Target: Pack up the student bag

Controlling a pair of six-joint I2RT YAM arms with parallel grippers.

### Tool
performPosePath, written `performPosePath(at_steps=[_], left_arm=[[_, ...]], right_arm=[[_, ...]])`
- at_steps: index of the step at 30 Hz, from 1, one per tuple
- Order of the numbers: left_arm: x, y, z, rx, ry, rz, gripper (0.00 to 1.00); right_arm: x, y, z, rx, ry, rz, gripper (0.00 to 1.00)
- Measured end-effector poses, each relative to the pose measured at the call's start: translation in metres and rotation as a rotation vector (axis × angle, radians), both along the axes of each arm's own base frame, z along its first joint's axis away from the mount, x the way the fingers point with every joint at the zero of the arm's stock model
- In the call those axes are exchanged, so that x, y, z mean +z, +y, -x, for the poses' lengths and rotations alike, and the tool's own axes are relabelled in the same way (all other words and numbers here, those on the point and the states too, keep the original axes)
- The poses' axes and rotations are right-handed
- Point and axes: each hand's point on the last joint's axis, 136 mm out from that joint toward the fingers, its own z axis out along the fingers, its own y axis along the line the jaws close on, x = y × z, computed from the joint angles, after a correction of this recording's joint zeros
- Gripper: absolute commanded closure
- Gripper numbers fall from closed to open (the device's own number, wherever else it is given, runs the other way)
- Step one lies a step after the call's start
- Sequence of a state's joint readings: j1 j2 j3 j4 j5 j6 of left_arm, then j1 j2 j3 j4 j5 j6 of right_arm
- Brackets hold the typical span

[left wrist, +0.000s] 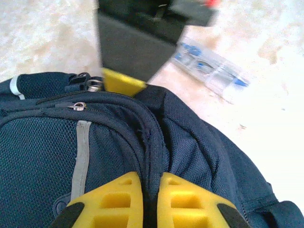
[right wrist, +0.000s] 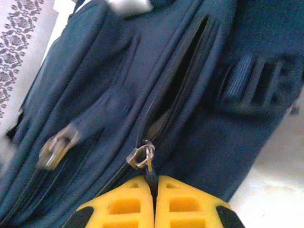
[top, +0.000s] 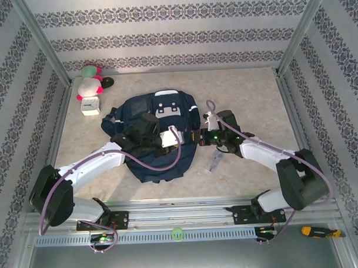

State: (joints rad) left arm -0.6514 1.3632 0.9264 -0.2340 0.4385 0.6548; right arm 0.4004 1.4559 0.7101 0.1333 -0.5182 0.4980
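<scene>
Student bag (left wrist: 114, 142) — seam between left fingers (left wrist: 114, 199).

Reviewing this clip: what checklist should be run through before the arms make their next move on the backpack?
1. Left end effector clamped on a seam ridge of the student bag: ok.
2. Right end effector shut on the zip pull: ok.
3. Zip opening wide enough for packing: cannot tell; a narrow gap shows above the slider.
4. Clear case packed: not ok; it lies on the table beside the bag.
5. Left arm's cable free to move: cannot tell; it loops across the bag.
</scene>
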Motion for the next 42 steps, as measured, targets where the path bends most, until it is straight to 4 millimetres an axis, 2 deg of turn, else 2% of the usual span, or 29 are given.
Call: performPosePath(at_steps=[6, 9, 17, 18, 19, 20, 21, 23, 25, 27, 29, 32, 35, 39, 42], left_arm=[[0.002, 0.003, 0.015, -0.076, 0.005, -0.012, 1.0], [0.004, 0.005, 0.015, -0.081, -0.007, -0.012, 1.0], [0.003, 0.011, 0.019, -0.09, -0.022, -0.016, 0.99], [0.003, 0.012, 0.02, -0.089, -0.022, -0.017, 0.93], [0.003, 0.012, 0.02, -0.086, -0.024, -0.017, 0.86], [0.004, 0.013, 0.02, -0.081, -0.024, -0.016, 0.75], [0.004, 0.014, 0.021, -0.073, -0.015, -0.011, 0.65], [0.008, 0.017, 0.029, -0.056, 0.01, 0.008, 0.56], [0.017, 0.022, 0.035, -0.027, 0.016, 0.043, 0.49], [0.03, 0.028, 0.035, 0.015, 0.004, 0.091, 0.45], [0.037, 0.035, 0.032, 0.053, -0.01, 0.119, 0.41], [0.034, 0.044, 0.025, 0.087, -0.034, 0.101, 0.33], [0.023, 0.049, 0.019, 0.103, -0.05, 0.053, 0.29], [0.011, 0.056, 0.013, 0.116, -0.081, -0.009, 0.27], [0.004, 0.06, 0.003, 0.129, -0.121, -0.057, 0.27]], right_arm=[[-0.008, -0.004, -0.035, -0.036, 0.023, -0.004, 1.0], [-0.01, -0.003, -0.047, -0.036, 0.033, -0.011, 1.0], [-0.014, -0.003, -0.048, -0.003, 0.05, -0.028, 1.0], [-0.014, -0.003, -0.048, 0.004, 0.048, -0.03, 0.95], [-0.013, -0.003, -0.047, 0.009, 0.049, -0.035, 0.81], [-0.013, -0.003, -0.047, 0.011, 0.049, -0.038, 0.68], [-0.012, -0.006, -0.049, -0.002, 0.041, -0.03, 0.61], [-0.009, -0.022, -0.06, -0.069, 0.012, -0.002, 0.52], [0.001, -0.04, -0.064, -0.126, -0.03, 0.02, 0.49], [0.022, -0.05, -0.057, -0.156, -0.1, 0.031, 0.48], [0.042, -0.049, -0.044, -0.145, -0.166, 0.024, 0.46], [0.062, -0.044, -0.022, -0.101, -0.259, 0.023, 0.44], [0.063, -0.041, -0.008, -0.057, -0.306, 0.041, 0.43], [0.053, -0.037, 0.003, 0.002, -0.338, 0.082, 0.43], [0.052, -0.023, 0.017, 0.108, -0.413, 0.122, 0.45]])
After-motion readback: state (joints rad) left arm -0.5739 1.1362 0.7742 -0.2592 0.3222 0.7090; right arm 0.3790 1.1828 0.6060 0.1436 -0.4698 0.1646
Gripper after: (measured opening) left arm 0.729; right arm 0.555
